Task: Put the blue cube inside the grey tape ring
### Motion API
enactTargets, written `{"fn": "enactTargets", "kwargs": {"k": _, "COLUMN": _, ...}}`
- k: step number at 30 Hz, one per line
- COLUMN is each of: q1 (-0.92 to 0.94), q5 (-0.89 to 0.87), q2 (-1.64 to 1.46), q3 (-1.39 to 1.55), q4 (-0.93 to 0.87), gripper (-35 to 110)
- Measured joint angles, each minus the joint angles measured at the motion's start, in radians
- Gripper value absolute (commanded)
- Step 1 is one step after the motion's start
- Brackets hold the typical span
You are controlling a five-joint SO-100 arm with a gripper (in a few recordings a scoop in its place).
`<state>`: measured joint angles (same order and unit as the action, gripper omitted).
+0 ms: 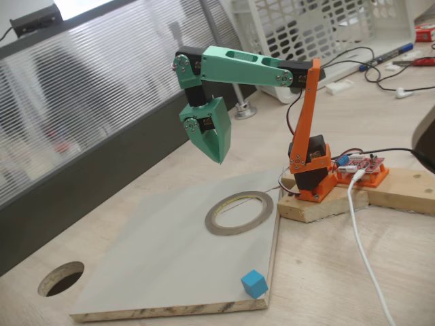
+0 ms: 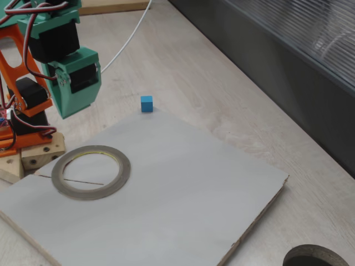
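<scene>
Presently, reading one fixed view from left to right: a round dark hole (image 1: 61, 278) is cut through the bench (image 1: 326, 272) at about eight o'clock; a pale grey board (image 1: 156, 265) lies flat at centre; the green fingers (image 1: 219, 155) hang above the board at about twelve o'clock, tips pressed together to a point and holding nothing. The grey tape ring (image 1: 239, 212) lies flat on the board, below and to the right of the fingers, with nothing inside it. The blue cube (image 1: 253, 283) sits at the board's near right corner, at about five o'clock from the ring and well apart from it. The orange base (image 1: 312, 176) stands rightmost.

Assessment: the task stands at the approach step, and the cube is not yet grasped. The next move calls for spreading the fingers, swinging across to the corner, and descending squarely over the cube, which sits close to the board's edge.
</scene>
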<state>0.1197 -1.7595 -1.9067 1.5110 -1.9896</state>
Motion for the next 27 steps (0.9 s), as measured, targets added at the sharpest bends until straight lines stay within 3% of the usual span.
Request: {"fn": "enactTargets", "kwargs": {"k": 27, "q1": -0.003, "q5": 0.000, "q2": 0.000, "q3": 0.000, "q4": 0.000, "gripper": -1}}
